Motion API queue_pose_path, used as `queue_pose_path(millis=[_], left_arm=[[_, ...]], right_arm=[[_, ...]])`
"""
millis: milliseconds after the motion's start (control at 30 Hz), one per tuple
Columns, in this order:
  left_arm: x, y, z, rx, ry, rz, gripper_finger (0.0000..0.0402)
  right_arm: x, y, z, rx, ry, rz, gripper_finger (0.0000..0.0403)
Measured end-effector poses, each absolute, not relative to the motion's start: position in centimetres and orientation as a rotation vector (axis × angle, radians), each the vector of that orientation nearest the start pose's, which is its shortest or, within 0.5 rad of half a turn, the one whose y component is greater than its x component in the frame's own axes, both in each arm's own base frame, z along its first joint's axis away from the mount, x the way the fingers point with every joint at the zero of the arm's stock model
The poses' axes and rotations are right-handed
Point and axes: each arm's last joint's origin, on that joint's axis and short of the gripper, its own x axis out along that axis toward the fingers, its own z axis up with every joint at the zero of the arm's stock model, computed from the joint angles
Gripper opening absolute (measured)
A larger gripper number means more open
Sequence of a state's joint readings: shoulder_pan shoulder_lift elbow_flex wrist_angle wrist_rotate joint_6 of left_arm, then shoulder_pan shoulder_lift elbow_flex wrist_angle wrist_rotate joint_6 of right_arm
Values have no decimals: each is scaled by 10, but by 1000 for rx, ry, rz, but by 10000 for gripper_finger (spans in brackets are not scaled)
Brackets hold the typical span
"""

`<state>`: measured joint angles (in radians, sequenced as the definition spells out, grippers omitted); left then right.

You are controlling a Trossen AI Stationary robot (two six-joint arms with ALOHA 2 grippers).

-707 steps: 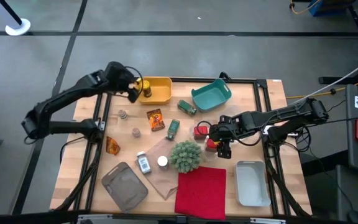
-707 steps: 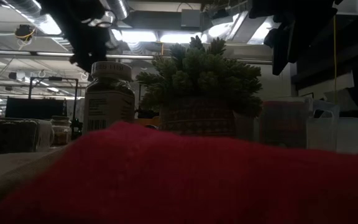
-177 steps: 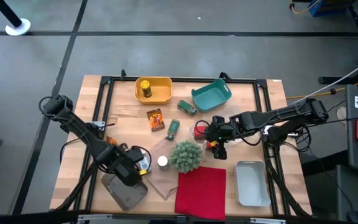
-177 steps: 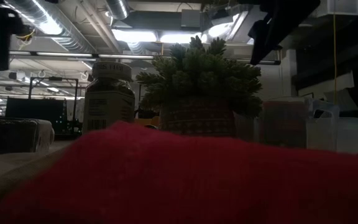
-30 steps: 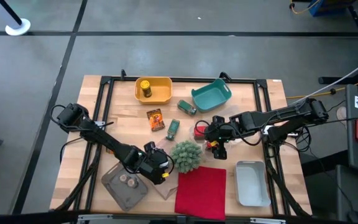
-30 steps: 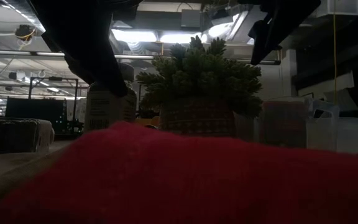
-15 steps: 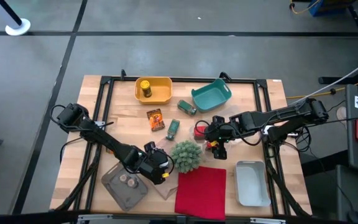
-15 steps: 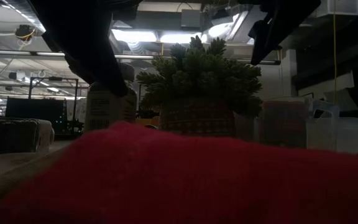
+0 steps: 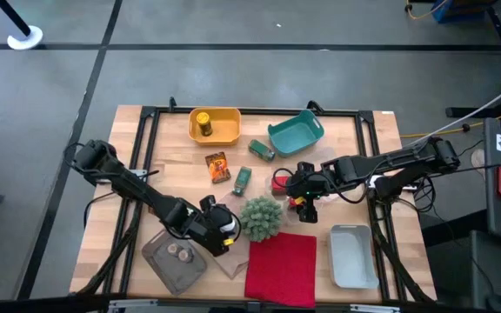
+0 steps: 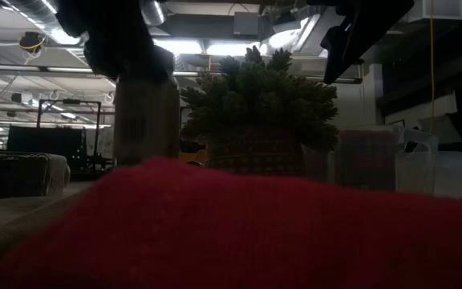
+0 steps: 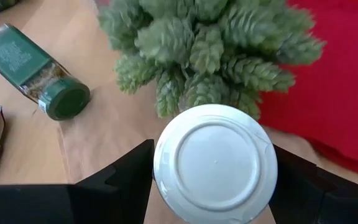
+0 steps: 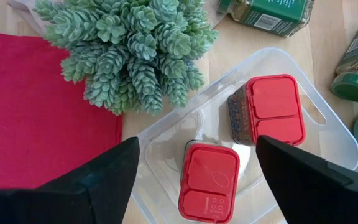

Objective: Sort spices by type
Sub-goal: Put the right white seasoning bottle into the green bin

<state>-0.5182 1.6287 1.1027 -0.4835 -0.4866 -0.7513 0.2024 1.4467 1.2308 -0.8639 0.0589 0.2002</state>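
Observation:
My left gripper (image 9: pixel 223 228) is shut on a white-capped jar (image 11: pixel 215 163) just left of the spiky plant (image 9: pixel 261 217). In the low view the jar (image 10: pixel 147 120) stands upright under the gripper, its base hidden by the red cloth (image 10: pixel 239 225). My right gripper (image 12: pixel 204 168) hangs open over two red tins (image 12: pixel 275 109) in a clear container (image 12: pixel 328 134), touching nothing. Two green jars (image 9: pixel 242 178) (image 9: pixel 262 150) lie on the table. An orange packet (image 9: pixel 218 166) lies flat beside them. A yellow jar (image 9: pixel 203 123) stands in the yellow bin (image 9: pixel 229 130). Two small jars stand on the grey tray (image 9: pixel 190 271). My left gripper pinches the jar between its two fingers (image 11: pixel 126 180), one on each side at the white cap's rim (image 11: pixel 161 168). The fingers come from above, slanting down. The jar stays upright with its cap up; whether its base is clear of the table is hidden.
A teal bin (image 9: pixel 296 133) stands at the far side, and a white bin (image 9: pixel 353 255) at the near right. The red cloth (image 9: pixel 281 265) lies at the near edge beside the plant. A sheet of brown paper (image 11: pixel 98 149) lies under the jar's place.
My left gripper has gone up a little with the white-capped jar between its fingers. My right gripper has kept still over the red tins.

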Motion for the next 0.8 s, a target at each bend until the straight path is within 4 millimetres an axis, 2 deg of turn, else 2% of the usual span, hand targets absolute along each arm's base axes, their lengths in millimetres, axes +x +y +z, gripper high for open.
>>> queue_pose_path(millis=[600,800], left_arm=[[264,-134,279,-264,670,201,235],[264,-124,287,-254,633,228,235]], right_arm=[[281,56,287,46,1066,20,324],[292,58,294,69,931,37,324]])
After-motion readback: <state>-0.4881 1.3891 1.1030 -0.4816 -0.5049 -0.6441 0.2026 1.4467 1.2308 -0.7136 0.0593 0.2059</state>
